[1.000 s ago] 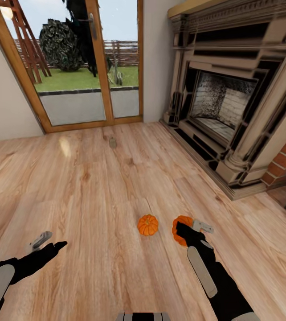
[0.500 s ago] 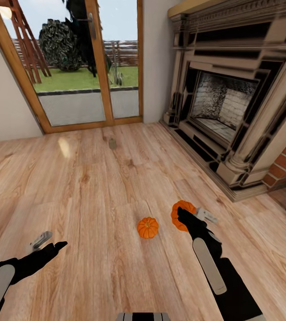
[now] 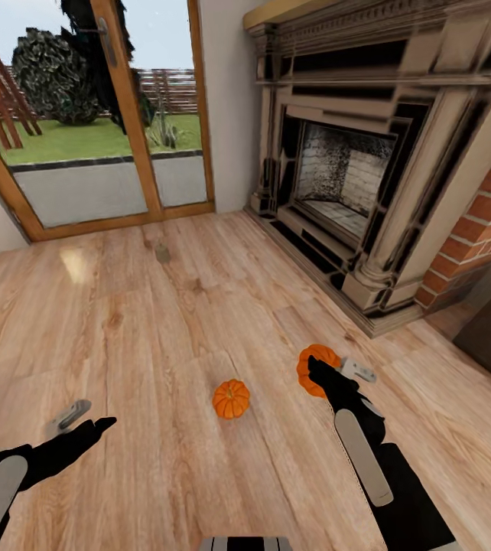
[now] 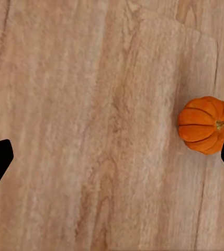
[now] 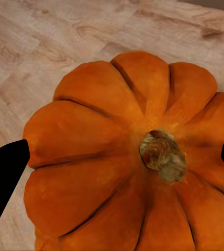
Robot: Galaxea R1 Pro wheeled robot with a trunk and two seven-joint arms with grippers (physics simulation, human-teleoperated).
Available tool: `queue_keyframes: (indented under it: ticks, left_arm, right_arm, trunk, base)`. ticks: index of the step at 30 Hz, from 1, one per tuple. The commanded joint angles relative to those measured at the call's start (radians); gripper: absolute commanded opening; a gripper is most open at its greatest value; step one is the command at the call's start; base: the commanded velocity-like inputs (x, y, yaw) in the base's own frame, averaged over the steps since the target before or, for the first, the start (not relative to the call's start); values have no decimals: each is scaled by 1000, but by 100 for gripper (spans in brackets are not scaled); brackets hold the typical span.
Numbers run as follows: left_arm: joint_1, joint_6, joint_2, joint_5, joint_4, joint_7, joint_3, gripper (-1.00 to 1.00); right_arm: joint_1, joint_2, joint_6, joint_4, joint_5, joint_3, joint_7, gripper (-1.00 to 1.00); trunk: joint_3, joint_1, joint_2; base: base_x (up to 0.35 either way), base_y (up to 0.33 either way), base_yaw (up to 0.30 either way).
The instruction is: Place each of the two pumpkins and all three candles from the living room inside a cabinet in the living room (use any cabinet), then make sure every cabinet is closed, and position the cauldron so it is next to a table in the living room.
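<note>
Clamped on one pumpkin [image 3: 316, 369], the jaws of the right gripper [image 3: 336, 375] sit on either side of its ribbed body, and the right wrist view shows the dark fingertips at both flanks with the knobbly brown stem between them; whether it is lifted or resting on the floor [image 3: 161, 337] I cannot tell. Across from it, the left gripper [image 3: 85, 418] hangs with its jaws apart and nothing between them, and the second pumpkin [image 3: 231, 399] lies on the boards just beyond one of its fingertips. Both pumpkins are squat, bright orange and deeply grooved, with a matte skin. A small beige stub, probably a candle [image 3: 162, 252], stands far ahead of both grippers, near the glass door [image 3: 108, 115]. By my reckoning the task is at its start: one pumpkin is gripped, nothing is stowed, and the other candles, the cabinet, the cauldron and the table are all left to deal with. Pale wood planks with a visible grain run up to a carved stone fireplace [image 3: 352, 153].
</note>
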Motion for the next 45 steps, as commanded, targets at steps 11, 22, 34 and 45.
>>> queue_keyframes:
  ticks: [11, 22, 34, 45]
  left_arm:
    - [0, 3, -7, 10, 0, 4, 1, 100]
    - [0, -40, 1, -117, 144, -126, -95, 100]
    - [0, -251, -40, -364, 230, -140, -174, 100]
    - [0, -238, -151, -371, 146, 16, -323, 100]
  right_arm:
    - [-1, -2, 1, 3, -5, 2, -6, -100]
    - [0, -2, 2, 2, -7, 2, -6, -100]
    - [104, 0, 2, -135, -4, 92, -6, -100]
    - [108, -4, -1, -142, 1, 198, -3, -100]
  trunk:
    - [-1, 0, 0]
    - [-1, 0, 0]
    - [-1, 0, 0]
    - [-20, 3, -2]
  base:
    - [322, 0, -286]
    - [268, 0, -280]
    - [235, -49, -141]
    - [1, -1, 0]
